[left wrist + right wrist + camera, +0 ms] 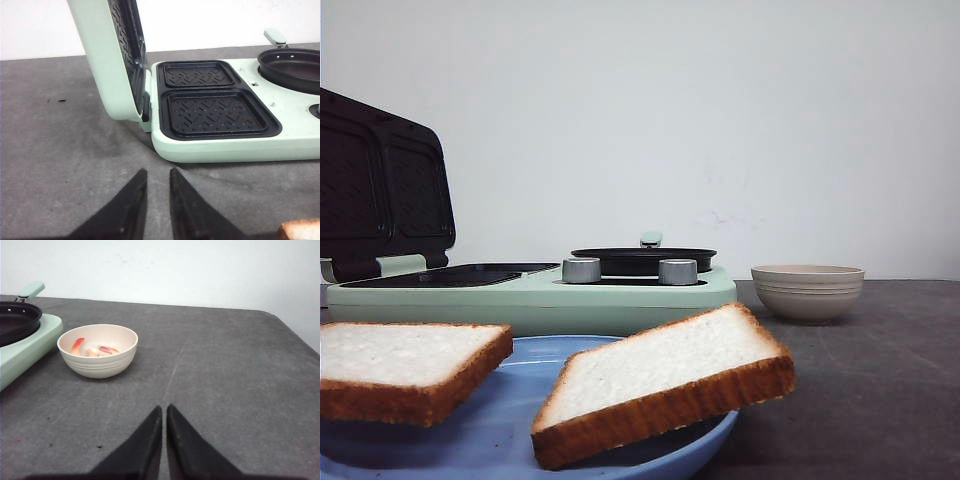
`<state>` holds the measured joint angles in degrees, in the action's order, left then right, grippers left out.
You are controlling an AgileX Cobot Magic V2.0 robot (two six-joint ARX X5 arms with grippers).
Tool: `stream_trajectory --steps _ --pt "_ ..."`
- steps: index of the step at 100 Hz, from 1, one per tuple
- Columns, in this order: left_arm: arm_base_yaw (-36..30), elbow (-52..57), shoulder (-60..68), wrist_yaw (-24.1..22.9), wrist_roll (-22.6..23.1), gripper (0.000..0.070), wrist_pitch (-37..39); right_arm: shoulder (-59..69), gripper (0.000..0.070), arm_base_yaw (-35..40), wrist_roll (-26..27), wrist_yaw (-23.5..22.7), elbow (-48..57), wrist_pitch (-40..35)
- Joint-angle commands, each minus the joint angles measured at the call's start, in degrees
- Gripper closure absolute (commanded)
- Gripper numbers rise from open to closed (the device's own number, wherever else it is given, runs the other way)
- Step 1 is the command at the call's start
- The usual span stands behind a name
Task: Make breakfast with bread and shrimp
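Golden-crusted and thick-cut, two square slices of white bread (660, 385) lie side by side on a round blue plate (505, 425) at the near edge of our front view. Behind them stands a mint-green breakfast maker (535, 292) with its dark ribbed lid (380, 185) raised, a shallow black frying pan (643, 260) on its right half, and a beige ribbed bowl (807, 290) just beside it on the grey table (870, 380). Neither arm shows here.

From the left wrist, we see our left gripper (156, 200) hovering empty over bare tabletop in front of the two black sandwich plates (215, 100), its fingers narrowly parted; a crust corner peeps in at the frame edge.

From the right wrist, our right gripper (163, 432) has its fingers nearly together, holding nothing, with the bowl well ahead and a few red-orange shrimp (92, 349) inside it.

We judge nothing is started: the bread is unloaded and the shrimp uncooked. Next, we must open a gripper wider and reach for a slice or the bowl.
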<state>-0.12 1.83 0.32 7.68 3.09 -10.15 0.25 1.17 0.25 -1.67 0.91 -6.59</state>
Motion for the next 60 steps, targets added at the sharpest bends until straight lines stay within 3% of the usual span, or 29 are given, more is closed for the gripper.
stream_trajectory --steps 1,60 --pt "0.11 -0.94 -0.04 0.28 0.31 0.0696 -0.20 -0.04 0.0692 0.09 0.66 0.17 -0.20 0.59" --pt "0.11 -0.94 -0.04 0.28 0.31 0.0696 -0.20 -0.04 0.0692 0.09 0.61 0.17 -0.15 2.08"
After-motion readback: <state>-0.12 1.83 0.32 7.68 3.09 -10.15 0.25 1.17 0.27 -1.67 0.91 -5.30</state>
